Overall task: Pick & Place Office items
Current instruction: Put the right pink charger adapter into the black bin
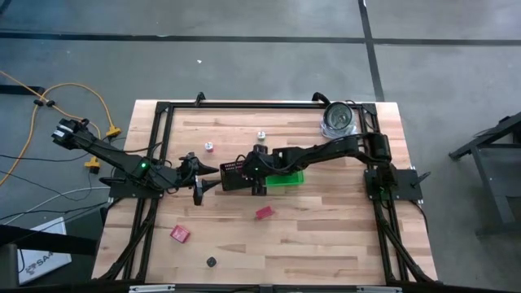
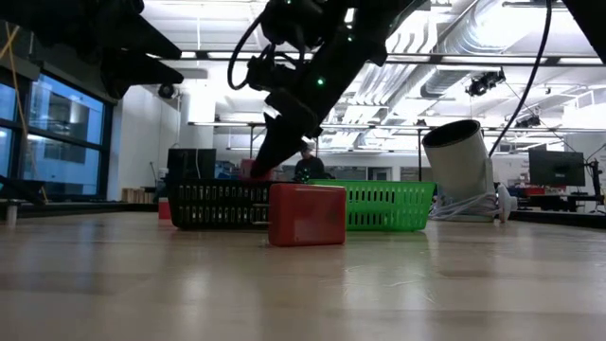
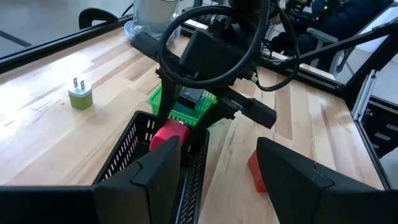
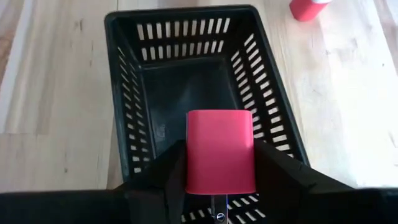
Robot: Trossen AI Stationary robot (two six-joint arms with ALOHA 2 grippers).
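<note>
Though pincer-clamped [image 4: 219, 186], pink block's [image 4: 220, 151] base hidden.

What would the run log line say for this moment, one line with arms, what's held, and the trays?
right gripper: shut on pink block, over black mesh tray | left gripper: open, beside tray, empty | green bin: right of tray | red block: on table
</note>
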